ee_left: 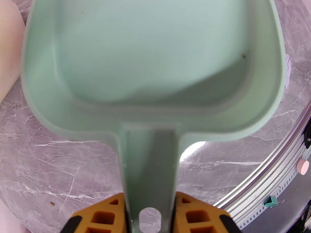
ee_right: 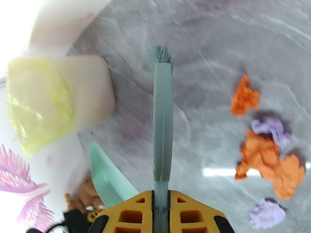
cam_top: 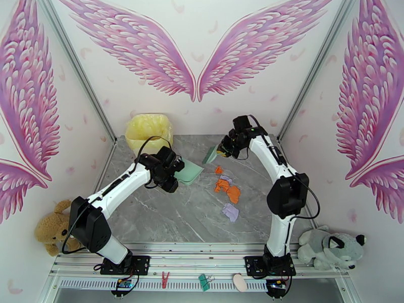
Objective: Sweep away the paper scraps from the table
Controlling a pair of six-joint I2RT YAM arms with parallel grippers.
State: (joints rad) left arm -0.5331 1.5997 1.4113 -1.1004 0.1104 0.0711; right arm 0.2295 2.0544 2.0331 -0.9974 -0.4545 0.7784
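Observation:
The paper scraps (cam_top: 228, 190) lie in a loose cluster right of centre on the table (cam_top: 166, 218): orange wads (ee_right: 268, 160) and lavender wads (ee_right: 270, 127). My left gripper (cam_top: 174, 170) is shut on the handle of a mint-green dustpan (cam_top: 191, 172), held left of the scraps. Up close, the dustpan (ee_left: 155, 55) is empty and its handle sits between my orange fingers (ee_left: 105, 218). My right gripper (cam_top: 224, 147) is shut on a mint-green brush (cam_top: 209, 155) behind the scraps. The brush (ee_right: 162, 121) points its bristles toward the table (ee_right: 217, 43), left of the wads.
A bin lined with a yellow bag (cam_top: 148, 131) stands at the table's back left corner, behind the dustpan. A teddy bear (cam_top: 53, 228) and a grey plush (cam_top: 331, 246) lie off the table's sides. Clips (cam_top: 204, 281) rest on the front rail.

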